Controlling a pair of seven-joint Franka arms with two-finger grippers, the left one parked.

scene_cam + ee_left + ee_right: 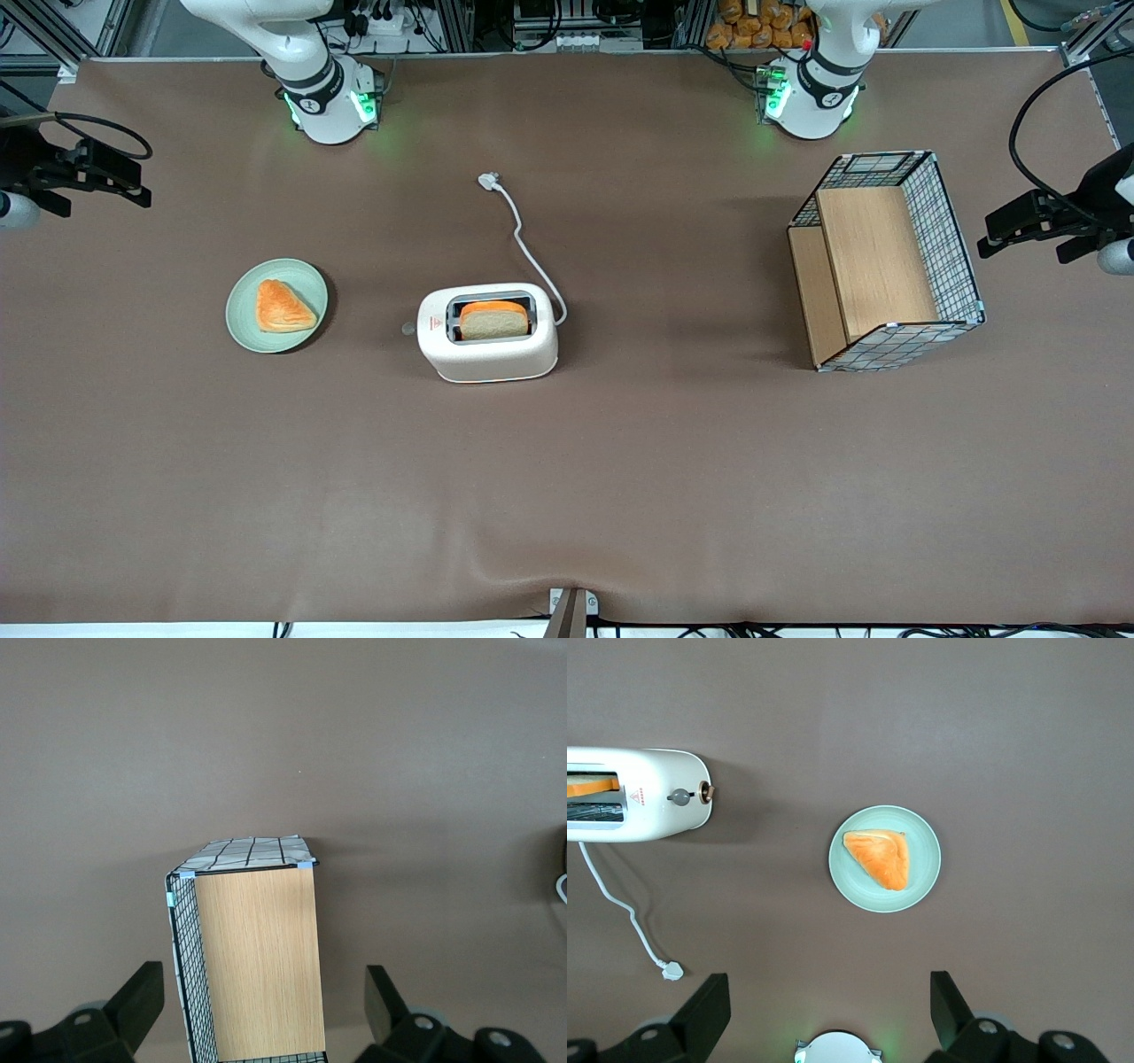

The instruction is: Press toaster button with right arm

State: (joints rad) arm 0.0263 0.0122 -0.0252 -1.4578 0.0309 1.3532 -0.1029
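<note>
From the front, a wide brown counter (567, 496) fills nearly the whole picture, its matte covering smooth apart from a slight pucker at the edge nearest the camera. Along the farthest edge runs a metal frame crowded with cables and equipment, and the base of the right arm (330, 102) stands there with green lights glowing. The toaster (488, 333) sits near the middle of the counter with a slice of bread (493, 319) in its slot, and its white cord (530, 252) trails away toward the arm bases, ending in a plug (489, 182). The toaster button (408, 329) juts from the narrow end that faces the working arm's end of the counter. Farther toward that end lies a pale green plate (244, 310) carrying a triangular pastry (283, 307). A wire basket (952, 239) with wooden panels stands toward the parked arm's end.

The left wrist view shows the same brown surface and the basket's wooden panel close up.

In the right wrist view the gripper (830, 1014) hangs high over the counter with its two black fingers (700, 1014) set wide apart, holding nothing. Below it lie the plate with the pastry, the toaster's narrow end with the button, and the cord with its plug.
</note>
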